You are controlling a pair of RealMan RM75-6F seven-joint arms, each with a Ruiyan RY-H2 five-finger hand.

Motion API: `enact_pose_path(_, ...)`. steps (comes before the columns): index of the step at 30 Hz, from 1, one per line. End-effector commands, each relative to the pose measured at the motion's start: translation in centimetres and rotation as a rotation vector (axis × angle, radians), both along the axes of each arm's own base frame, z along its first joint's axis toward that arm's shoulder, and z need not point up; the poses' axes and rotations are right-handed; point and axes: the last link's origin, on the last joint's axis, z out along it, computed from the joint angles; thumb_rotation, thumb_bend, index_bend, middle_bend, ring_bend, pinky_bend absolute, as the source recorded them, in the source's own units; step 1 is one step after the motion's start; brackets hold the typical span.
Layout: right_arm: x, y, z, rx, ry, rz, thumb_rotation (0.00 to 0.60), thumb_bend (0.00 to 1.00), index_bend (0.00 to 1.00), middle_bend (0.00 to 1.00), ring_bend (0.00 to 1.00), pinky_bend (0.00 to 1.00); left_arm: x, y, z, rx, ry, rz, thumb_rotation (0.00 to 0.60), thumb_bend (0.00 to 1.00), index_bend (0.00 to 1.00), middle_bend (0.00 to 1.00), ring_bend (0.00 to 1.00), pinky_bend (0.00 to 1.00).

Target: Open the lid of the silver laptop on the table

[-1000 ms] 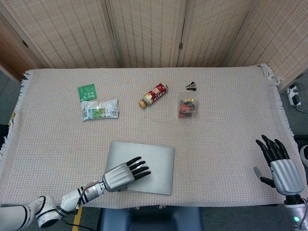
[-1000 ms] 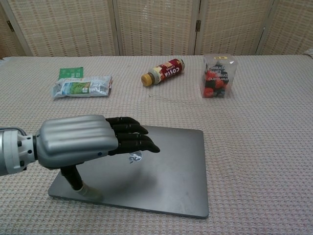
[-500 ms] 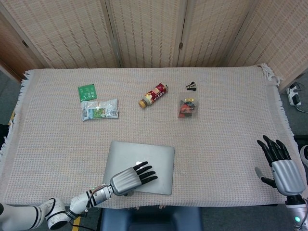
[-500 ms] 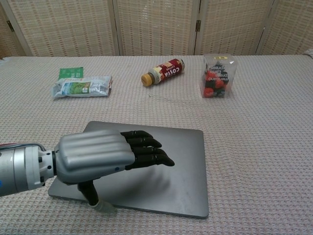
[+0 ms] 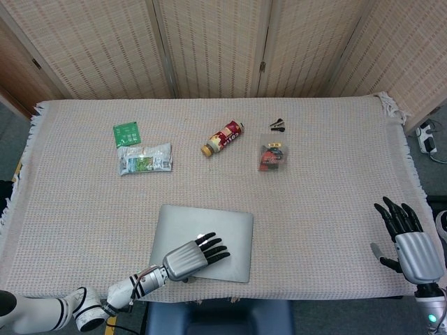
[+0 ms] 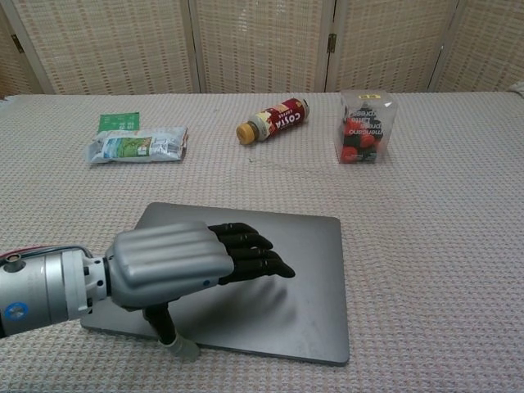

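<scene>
The silver laptop [image 5: 216, 230] [image 6: 295, 278] lies closed and flat near the table's front edge. My left hand [image 5: 194, 255] [image 6: 184, 266] hovers over its front part with fingers stretched forward and flat, holding nothing. Its thumb points down and its tip touches the lid's front edge in the chest view. My right hand [image 5: 408, 241] stays far to the right near the table's edge, fingers spread and empty; only the head view shows it.
At the back of the cloth-covered table [image 5: 335, 181] lie a green card [image 5: 126, 132], a snack packet [image 5: 144, 158], a tipped bottle [image 5: 223, 137] and a clear box of small items [image 5: 272, 155] with a black clip [image 5: 277, 124] behind it.
My left hand slid toward the laptop's front edge and a little right, dropping lower over the lid. The right hand stayed almost still. The laptop did not move.
</scene>
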Motion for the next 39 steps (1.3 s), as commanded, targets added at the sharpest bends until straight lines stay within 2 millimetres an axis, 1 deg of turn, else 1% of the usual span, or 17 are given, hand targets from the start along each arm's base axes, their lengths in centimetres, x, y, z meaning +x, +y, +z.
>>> enact_pose_path(1,0.0,0.0,0.0,0.001,0.0,-0.002,0.6,0.38,0.0,0.0,0.08,0.0,0.0,0.1,-0.1,0.006,-0.003,0.003,0.6,0.12,0.09,0.12,0.04,0.0)
enact_pose_path(7,-0.1,0.0,0.0,0.001,-0.002,-0.005,0.6,0.38,0.0,0.0,0.08,0.0,-0.2,0.4,-0.2,0.019,-0.018,0.022,0.6,0.14,0.1,0.12,0.04,0.0)
enact_pose_path(10,-0.1,0.0,0.0,0.002,-0.001,-0.007,0.6,0.38,0.0,0.0,0.08,0.0,-0.2,0.4,-0.3,0.021,-0.022,0.023,0.6,0.17,0.1,0.12,0.05,0.0)
enact_pose_path(12,-0.1,0.0,0.0,0.002,-0.001,-0.007,0.6,0.38,0.0,0.0,0.08,0.0,-0.7,0.4,-0.3,0.016,-0.015,0.032,0.6,0.21,0.11,0.12,0.05,0.0)
enact_pose_path(16,-0.1,0.0,-0.1,0.004,-0.001,-0.007,0.6,0.38,0.0,0.0,0.08,0.0,-0.9,0.5,-0.3,0.013,-0.02,0.035,0.6,0.24,0.13,0.12,0.05,0.0)
enact_pose_path(20,0.0,0.1,-0.1,0.003,0.001,-0.005,0.6,0.38,0.0,0.0,0.08,0.0,-1.1,0.6,-0.2,0.014,-0.026,0.038,0.6,0.36,0.14,0.12,0.05,0.0)
enact_pose_path(24,0.1,0.2,-0.1,0.006,0.002,-0.005,0.6,0.38,0.0,0.0,0.08,0.0,-1.2,0.7,-0.1,0.015,-0.045,0.044,0.6,0.53,0.15,0.12,0.06,0.0)
enact_pose_path(30,0.3,0.3,-0.4,0.014,-0.004,0.01,0.6,0.38,0.0,0.0,0.08,0.0,-1.2,1.0,0.0,0.037,-0.087,0.049,0.6,0.58,0.15,0.14,0.07,0.0)
enact_pose_path(35,0.8,0.6,-0.8,0.044,-0.055,0.045,0.6,0.38,0.0,0.0,0.08,0.0,-1.0,1.6,0.4,0.122,-0.175,0.028,0.6,0.61,0.13,0.14,0.07,0.0)
enact_pose_path(39,1.1,1.1,-1.4,0.105,-0.069,0.07,0.6,0.38,0.0,0.0,0.08,0.0,-0.5,2.3,1.0,0.199,-0.257,0.02,0.6,0.63,0.1,0.14,0.04,0.0)
